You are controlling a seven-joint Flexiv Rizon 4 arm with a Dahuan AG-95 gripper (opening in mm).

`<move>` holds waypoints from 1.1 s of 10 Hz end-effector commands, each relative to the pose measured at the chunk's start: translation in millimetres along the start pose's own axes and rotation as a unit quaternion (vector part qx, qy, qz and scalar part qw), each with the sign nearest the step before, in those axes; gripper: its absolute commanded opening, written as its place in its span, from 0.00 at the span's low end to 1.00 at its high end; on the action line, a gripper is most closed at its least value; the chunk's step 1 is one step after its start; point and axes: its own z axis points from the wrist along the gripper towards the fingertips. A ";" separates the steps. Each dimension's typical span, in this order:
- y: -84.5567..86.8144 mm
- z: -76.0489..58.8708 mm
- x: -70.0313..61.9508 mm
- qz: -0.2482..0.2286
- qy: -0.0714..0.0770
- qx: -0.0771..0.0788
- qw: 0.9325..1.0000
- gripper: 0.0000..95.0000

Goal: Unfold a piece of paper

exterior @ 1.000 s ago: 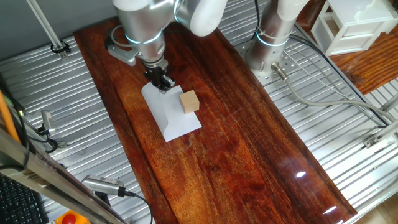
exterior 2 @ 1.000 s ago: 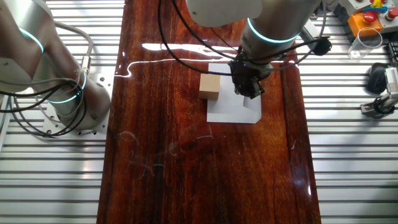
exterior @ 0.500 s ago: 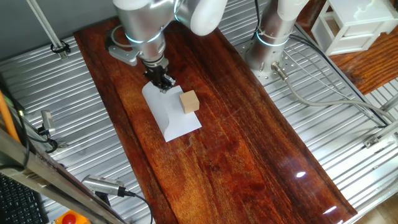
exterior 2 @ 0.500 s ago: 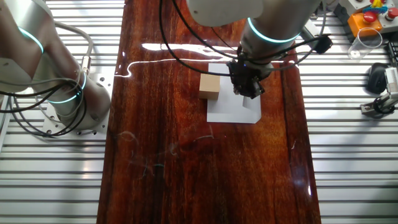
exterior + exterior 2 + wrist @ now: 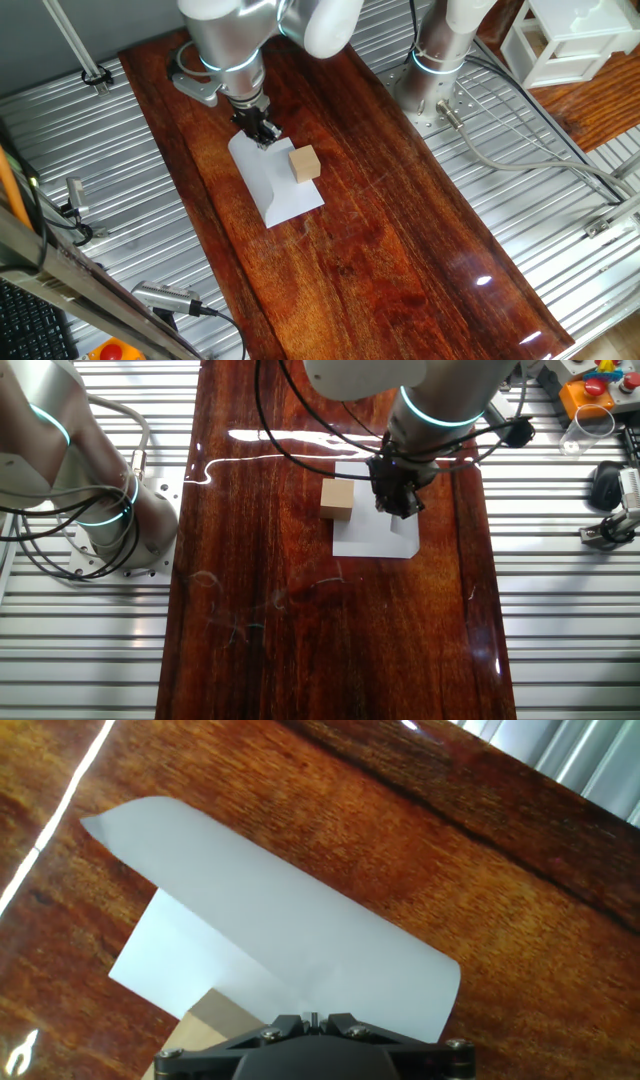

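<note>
The piece of paper is a white folded sheet lying on the dark wooden board; it also shows in the other fixed view. In the hand view its top flap is lifted and curls up over the lower layer. My gripper stands at the sheet's far edge, also seen in the other fixed view. Its jaws are closed on the flap's edge at the bottom of the hand view. A small tan wooden cube rests on the sheet's right side, also in the other fixed view.
A second robot base stands at the board's far right corner. A white shelf unit is at the top right. Ribbed metal table surrounds the board. Cables run along the right.
The gripper has not moved, keeping its hold on the paper flap. The paper and the cube stay in place.
</note>
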 end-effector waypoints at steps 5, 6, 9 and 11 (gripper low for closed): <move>-27.9 9.5 -33.2 0.001 -0.009 -0.001 1.000 0.00; -32.8 10.9 -40.1 -0.003 -0.011 0.000 1.000 0.00; -40.4 12.6 -61.7 -0.006 -0.009 0.000 1.000 0.00; -41.5 14.8 -68.0 -0.009 -0.009 0.000 1.000 0.00</move>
